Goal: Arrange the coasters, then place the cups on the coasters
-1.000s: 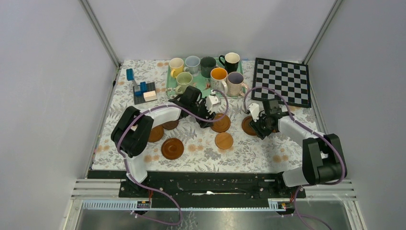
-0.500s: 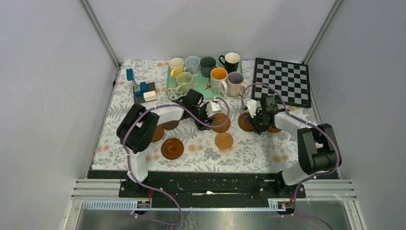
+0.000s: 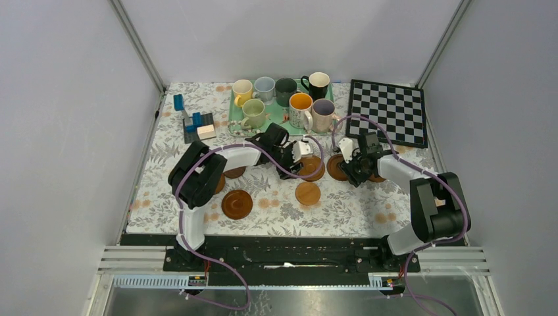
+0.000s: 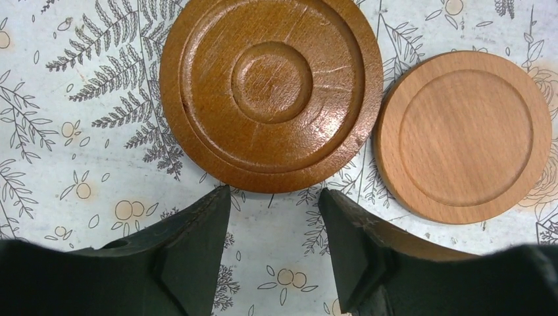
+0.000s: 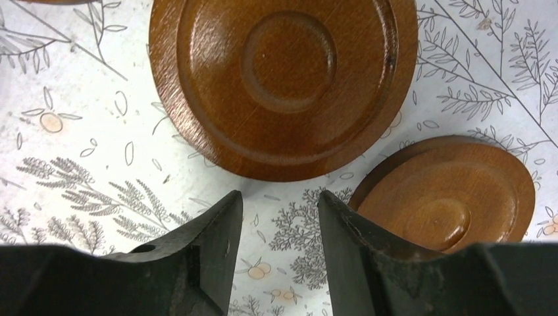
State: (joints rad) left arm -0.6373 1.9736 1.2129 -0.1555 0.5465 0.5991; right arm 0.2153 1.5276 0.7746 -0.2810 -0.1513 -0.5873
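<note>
the round orange-brown wooden coaster with the ringed centre [image 4: 272, 92] is lying flat and face up on the fern-print tablecloth [image 4: 85, 164]. it's sitting straight ahead of the left gripper [image 4: 273, 207], just past the tips and not between them. being a disc, it isn't pointing anywhere and has no long axis, so any approach angle is working the same. a paler round beech-coloured coaster [image 4: 464, 135] is sitting just beside it on the right, edges nearly touching. i'm guessing that's the thing to watch, since 1 finger is going to be crowding it. the left jaws are standing partly parted with only tablecloth between them, gripping nothing.

same story on the other side: a darker glossy brown round coaster [image 5: 283, 79] is lying flat just ahead of the right gripper [image 5: 279, 210]. its fingers are also parted and empty, and another brown coaster [image 5: 447, 191] is sitting right next to 1 of them. each arm is looking like the nearer 1 for its own disc.

the 7 handled ceramic mugs [image 3: 301, 105] are waiting on the green floral tray [image 3: 275, 110] at the back, so i'm reckoning we're in the arranging step.
</note>
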